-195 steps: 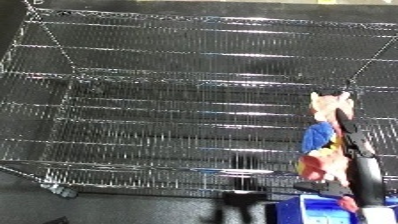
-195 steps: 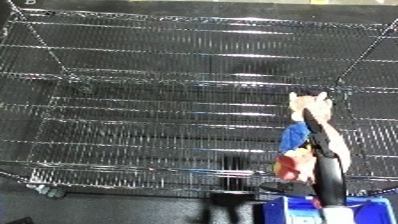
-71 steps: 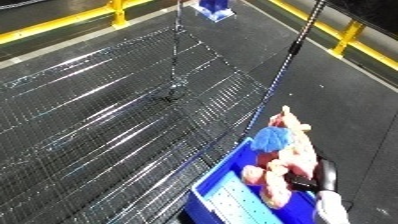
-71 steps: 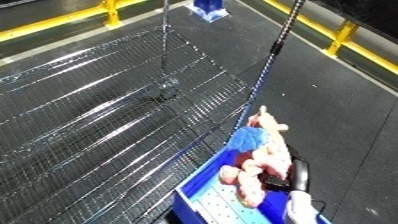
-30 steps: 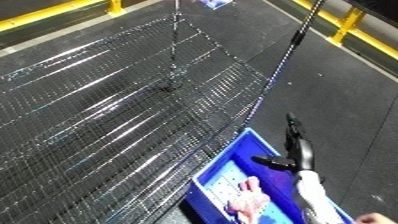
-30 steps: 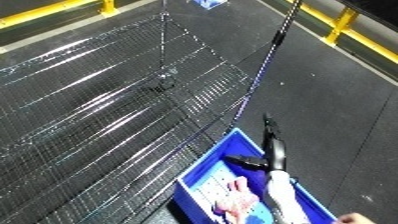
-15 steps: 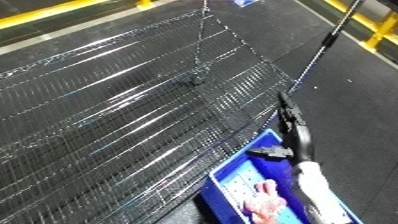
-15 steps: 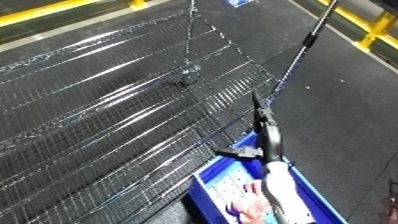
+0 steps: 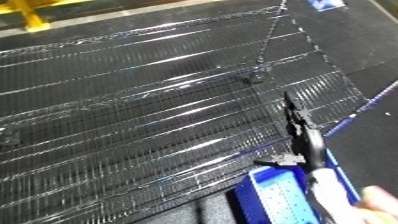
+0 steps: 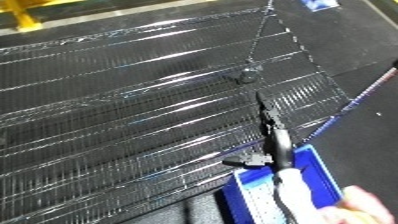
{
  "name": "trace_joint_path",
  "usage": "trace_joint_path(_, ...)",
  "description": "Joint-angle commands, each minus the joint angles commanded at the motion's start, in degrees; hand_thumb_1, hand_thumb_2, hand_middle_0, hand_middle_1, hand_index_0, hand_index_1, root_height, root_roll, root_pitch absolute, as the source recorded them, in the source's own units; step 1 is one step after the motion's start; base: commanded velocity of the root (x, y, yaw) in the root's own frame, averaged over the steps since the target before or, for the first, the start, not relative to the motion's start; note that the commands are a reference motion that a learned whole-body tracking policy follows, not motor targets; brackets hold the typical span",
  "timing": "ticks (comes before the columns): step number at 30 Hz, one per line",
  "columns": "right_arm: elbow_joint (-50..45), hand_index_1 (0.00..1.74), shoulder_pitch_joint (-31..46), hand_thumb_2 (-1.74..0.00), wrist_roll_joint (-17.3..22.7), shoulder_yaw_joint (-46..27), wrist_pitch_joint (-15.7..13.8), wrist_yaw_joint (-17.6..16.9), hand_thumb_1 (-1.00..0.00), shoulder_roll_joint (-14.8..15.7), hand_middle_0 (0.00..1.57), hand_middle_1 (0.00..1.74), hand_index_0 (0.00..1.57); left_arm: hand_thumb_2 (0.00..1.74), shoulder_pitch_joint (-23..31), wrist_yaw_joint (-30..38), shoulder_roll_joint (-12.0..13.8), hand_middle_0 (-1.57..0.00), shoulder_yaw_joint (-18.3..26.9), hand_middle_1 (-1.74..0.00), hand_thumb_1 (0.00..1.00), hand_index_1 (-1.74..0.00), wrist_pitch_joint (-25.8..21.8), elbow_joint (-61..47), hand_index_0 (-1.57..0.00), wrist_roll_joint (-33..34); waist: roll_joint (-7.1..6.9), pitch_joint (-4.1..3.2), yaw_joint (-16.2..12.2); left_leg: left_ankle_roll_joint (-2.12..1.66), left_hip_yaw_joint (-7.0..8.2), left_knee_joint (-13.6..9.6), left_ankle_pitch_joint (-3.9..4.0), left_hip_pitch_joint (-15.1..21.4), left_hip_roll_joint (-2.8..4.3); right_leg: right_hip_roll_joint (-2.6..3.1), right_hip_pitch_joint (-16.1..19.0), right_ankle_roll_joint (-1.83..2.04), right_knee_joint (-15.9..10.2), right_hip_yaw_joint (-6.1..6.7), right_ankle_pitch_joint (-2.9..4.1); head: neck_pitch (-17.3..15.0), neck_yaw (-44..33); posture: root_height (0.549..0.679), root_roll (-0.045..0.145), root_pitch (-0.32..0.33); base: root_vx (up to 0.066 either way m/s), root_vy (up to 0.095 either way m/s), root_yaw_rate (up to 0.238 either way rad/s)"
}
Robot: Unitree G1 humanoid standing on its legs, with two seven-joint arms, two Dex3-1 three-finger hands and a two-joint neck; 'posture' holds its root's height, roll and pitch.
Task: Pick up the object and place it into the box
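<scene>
Blue bin (image 10: 322, 176) sits low at our right, beside the wire shelf (image 9: 151, 115). Our right hand (image 10: 269, 131) reaches over the shelf edge, fingers straight, holding nothing. Both our eye views show part of the pink object (image 10: 366, 205) in the bin's corner. Dark floor (image 9: 364, 45) lies open beyond.

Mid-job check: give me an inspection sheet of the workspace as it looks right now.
Surface: wire shelf, bare.
Job's things: blue bin at the shelf's lower right corner; pink toy partly visible at its right edge.
Clutter: nothing seen.
Hands: right hand above the bin's rim, fingers straight, holding nothing; left hand not in view.
Cables: nothing seen.
Surroundings: dark floor, yellow barrier top left.
</scene>
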Motion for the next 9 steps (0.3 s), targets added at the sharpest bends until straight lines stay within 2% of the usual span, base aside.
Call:
trace_joint_path(4,-0.04,0.0,-1.59,0.0,-0.88,3.64,0.54,0.75,0.0,-0.17,0.0,0.0,0.0,1.74,-1.31,1.0,0.13,-1.57,0.09,-1.74,1.0,-1.74,-0.6,-0.52,-1.57,0.06,-0.26,0.11,1.41,-0.01,-0.57,-0.7,0.38,-0.16,-0.19,-0.19,0.14,0.0,0.15,-0.61,-0.04,0.44,-4.29,0.638,0.036,-0.218,0.008,-0.005,0.128)
trace_joint_path(9,0.23,0.0,-3.59,0.0,-2.97,6.78,1.16,1.09,0.0,-1.02,0.0,0.0,0.0,1.74,-2.75,1.5,0.58,-1.57,-0.2,-1.74,1.0,-1.74,-0.81,-0.96,-1.57,0.51,-0.55,0.21,2.6,0.01,-1.07,-0.82,0.5,-0.33,-0.24,-0.33,0.14,-0.01,0.55,-1.1,-0.15,0.74,-8.3,0.638,0.035,-0.218,0.01,-0.002,0.064)
